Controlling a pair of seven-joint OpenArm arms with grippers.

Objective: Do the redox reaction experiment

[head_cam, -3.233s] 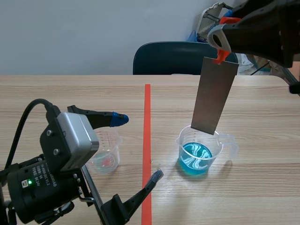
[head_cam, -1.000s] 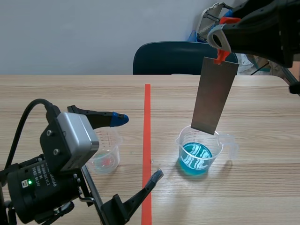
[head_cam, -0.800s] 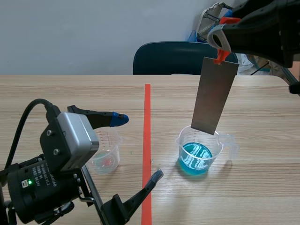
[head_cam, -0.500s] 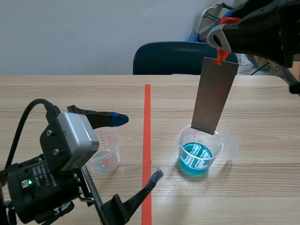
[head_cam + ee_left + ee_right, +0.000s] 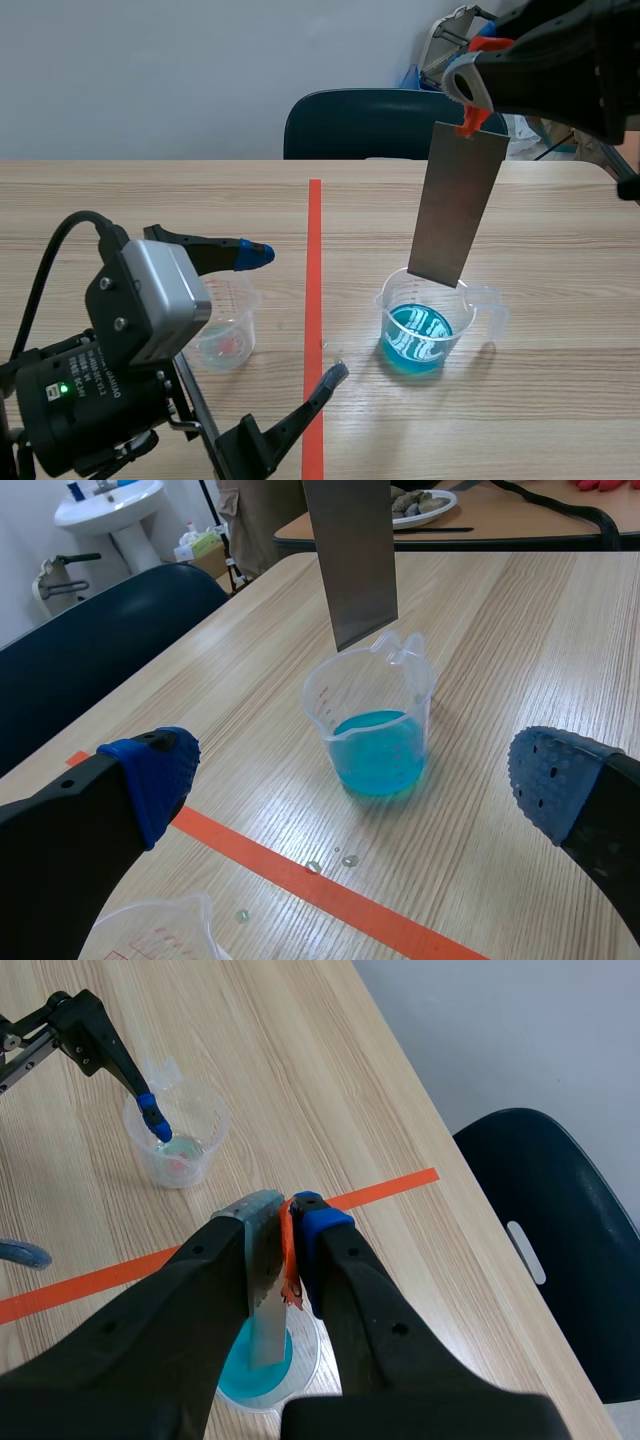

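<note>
Your right gripper (image 5: 285, 1222) is clamped on the strip (image 5: 455, 205), which hangs just above the beaker (image 5: 428, 325). Your left gripper (image 5: 297, 314), fingers spread wide, sits beside the beaker, near the cup (image 5: 228, 335).

Metal strip (image 5: 350, 560) over beaker (image 5: 372, 695), blue liquid (image 5: 375, 755) inside

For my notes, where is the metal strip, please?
Scene view: the metal strip hangs from the right gripper, right of the tape line, over the blue-liquid beaker.
</note>
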